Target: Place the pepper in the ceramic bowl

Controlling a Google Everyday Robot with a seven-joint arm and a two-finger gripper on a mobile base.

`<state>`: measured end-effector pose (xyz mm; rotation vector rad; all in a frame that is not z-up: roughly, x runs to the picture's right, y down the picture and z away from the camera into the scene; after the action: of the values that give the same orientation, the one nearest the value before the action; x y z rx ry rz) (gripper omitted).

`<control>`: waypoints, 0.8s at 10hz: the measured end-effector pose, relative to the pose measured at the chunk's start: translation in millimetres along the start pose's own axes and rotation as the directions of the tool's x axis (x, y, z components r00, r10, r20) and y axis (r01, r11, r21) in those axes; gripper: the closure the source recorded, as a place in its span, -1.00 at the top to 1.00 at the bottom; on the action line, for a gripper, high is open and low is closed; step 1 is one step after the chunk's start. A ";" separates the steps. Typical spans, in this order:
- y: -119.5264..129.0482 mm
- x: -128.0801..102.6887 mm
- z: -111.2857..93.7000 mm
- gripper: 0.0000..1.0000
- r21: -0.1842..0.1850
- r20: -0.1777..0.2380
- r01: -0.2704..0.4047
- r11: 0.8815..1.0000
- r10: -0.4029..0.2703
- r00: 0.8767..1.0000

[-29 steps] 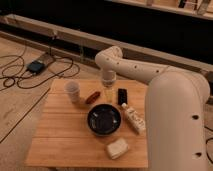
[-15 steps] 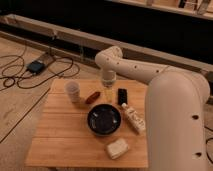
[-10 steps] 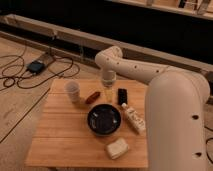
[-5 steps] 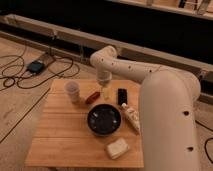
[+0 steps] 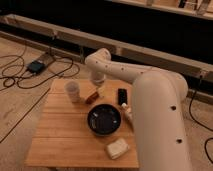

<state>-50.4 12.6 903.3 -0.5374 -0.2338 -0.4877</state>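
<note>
Red pepper (image 5: 91,97) just beside gripper (image 5: 98,89), near ceramic bowl (image 5: 90,121).

One surface (image 5: 60,135) carries one pepper (image 5: 91,96), one ceramic bowl (image 5: 90,120), one white cup (image 5: 72,91), one black device (image 5: 122,96), one white bottle (image 5: 126,112) and one pale block (image 5: 116,148). One end effector (image 5: 98,86) hangs at the far side, just above the pepper.

Single high view past the arm (image 5: 156,102) down onto table (image 5: 60,134), hand (image 5: 98,88) at far edge.
</note>
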 end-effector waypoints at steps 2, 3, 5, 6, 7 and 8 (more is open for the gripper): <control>-5.9 -3.2 15.4 0.60 -0.002 0.007 0.039 0.999 -0.039 0.999; -7.4 -3.7 21.8 0.60 -0.006 0.009 0.049 0.999 -0.049 0.999; -10.0 -6.9 33.6 0.60 -0.014 0.012 0.066 0.998 -0.066 0.998; -11.4 -10.1 40.6 0.60 -0.019 0.014 0.077 0.997 -0.076 0.997; -11.9 -12.4 44.3 0.60 -0.024 0.015 0.082 0.996 -0.082 0.997; -11.7 -15.0 49.4 0.60 -0.030 0.019 0.084 0.996 -0.083 0.996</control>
<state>-73.5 36.3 944.6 -0.5641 -0.2666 -0.5690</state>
